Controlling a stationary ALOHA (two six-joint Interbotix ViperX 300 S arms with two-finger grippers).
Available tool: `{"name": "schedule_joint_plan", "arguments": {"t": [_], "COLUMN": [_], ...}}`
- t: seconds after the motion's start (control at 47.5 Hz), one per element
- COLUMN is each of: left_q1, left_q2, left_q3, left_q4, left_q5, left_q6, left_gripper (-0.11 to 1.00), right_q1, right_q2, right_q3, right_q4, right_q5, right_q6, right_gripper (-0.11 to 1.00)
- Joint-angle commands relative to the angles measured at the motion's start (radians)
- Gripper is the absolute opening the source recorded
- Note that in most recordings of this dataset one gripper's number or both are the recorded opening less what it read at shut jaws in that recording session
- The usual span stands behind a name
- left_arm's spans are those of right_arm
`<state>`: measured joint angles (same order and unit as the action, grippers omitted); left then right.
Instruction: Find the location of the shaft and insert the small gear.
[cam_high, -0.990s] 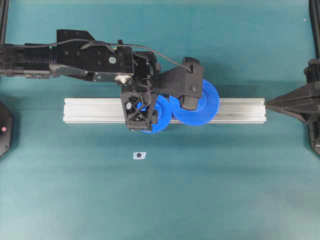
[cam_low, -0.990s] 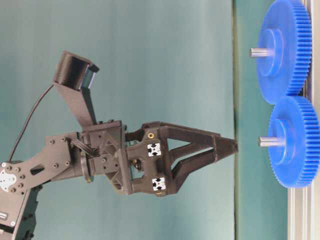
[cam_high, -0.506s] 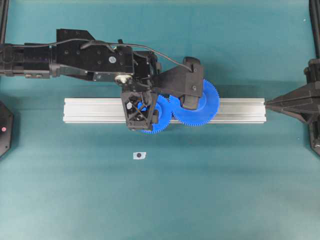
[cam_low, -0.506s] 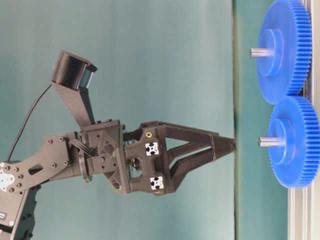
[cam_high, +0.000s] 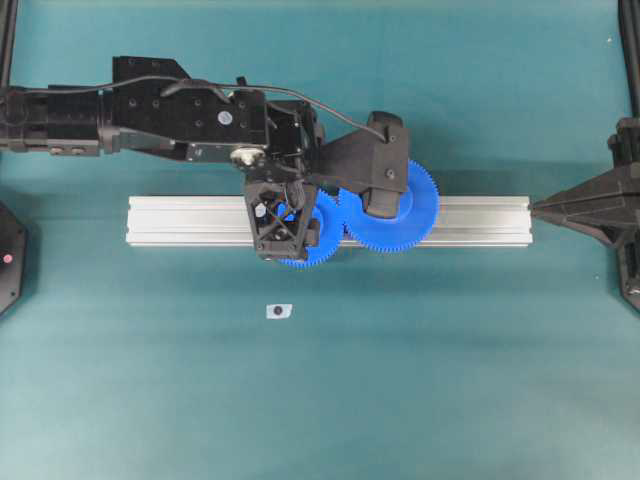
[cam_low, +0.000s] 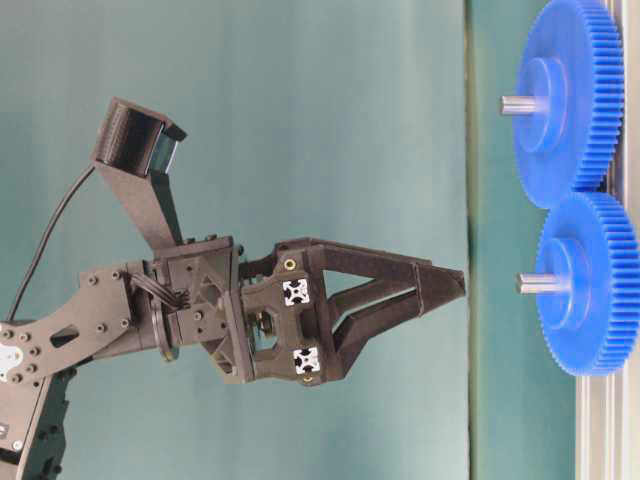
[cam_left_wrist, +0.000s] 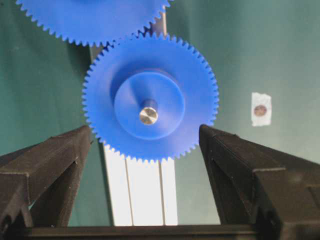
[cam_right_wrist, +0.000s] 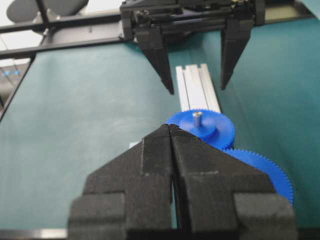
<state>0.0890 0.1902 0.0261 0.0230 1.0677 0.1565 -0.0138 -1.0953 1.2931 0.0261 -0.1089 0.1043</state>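
The small gear (cam_left_wrist: 150, 97) sits on the silver rail (cam_left_wrist: 145, 195) with the grey shaft (cam_left_wrist: 148, 115) showing through its raised hub. Its teeth mesh with the larger blue gear (cam_high: 392, 212). My left gripper (cam_left_wrist: 145, 131) hangs open above the small gear, one finger (cam_left_wrist: 55, 160) on each side, touching nothing. The table-level view shows a gap between the left gripper (cam_low: 455, 285) and the shaft tip (cam_low: 535, 284). My right gripper (cam_high: 535, 208) is shut and empty at the rail's right end, pointing along the rail (cam_right_wrist: 197, 85) at the small gear (cam_right_wrist: 212, 131).
A small white tag with a dark round spot (cam_high: 279, 311) lies on the teal mat in front of the rail. The left arm (cam_high: 150, 120) stretches in from the left behind the rail. Black frame posts stand at the mat's corners.
My left gripper has drawn back slightly, rising away from the small gear while staying open. The gears, rail and right gripper have not moved.
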Motion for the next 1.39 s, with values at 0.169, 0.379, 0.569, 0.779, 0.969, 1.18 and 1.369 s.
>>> {"name": "schedule_joint_plan", "arguments": {"t": [0.169, 0.379, 0.569, 0.779, 0.969, 1.18, 1.369], "left_q1": [-0.002, -0.003, -0.003, -0.003, -0.003, -0.003, -0.003], "left_q2": [-0.031, -0.034, -0.035, -0.037, -0.04, -0.052, -0.063], "left_q3": [-0.031, -0.032, -0.038, -0.044, -0.051, -0.052, -0.052], "left_q4": [0.005, 0.005, 0.005, 0.005, 0.005, 0.003, 0.005], "left_q5": [-0.003, 0.005, 0.031, 0.032, 0.032, 0.032, 0.032], "left_q6": [0.005, 0.005, 0.003, 0.003, 0.0, -0.002, -0.002], "left_gripper": [0.83, 0.83, 0.83, 0.83, 0.83, 0.83, 0.83], "right_q1": [-0.002, -0.002, -0.002, -0.002, -0.002, -0.002, -0.002], "right_q2": [0.008, 0.008, 0.006, 0.008, 0.008, 0.006, 0.008], "right_q3": [-0.012, -0.012, -0.011, -0.012, -0.011, -0.011, -0.011], "right_q4": [0.0, 0.0, 0.0, 0.0, 0.0, 0.0, 0.0], "right_q5": [-0.005, -0.005, -0.005, -0.005, -0.005, -0.005, -0.005], "right_q6": [0.009, 0.009, 0.009, 0.009, 0.009, 0.009, 0.009], "right_gripper": [-0.03, -0.03, -0.03, -0.03, -0.03, -0.03, -0.03]}}
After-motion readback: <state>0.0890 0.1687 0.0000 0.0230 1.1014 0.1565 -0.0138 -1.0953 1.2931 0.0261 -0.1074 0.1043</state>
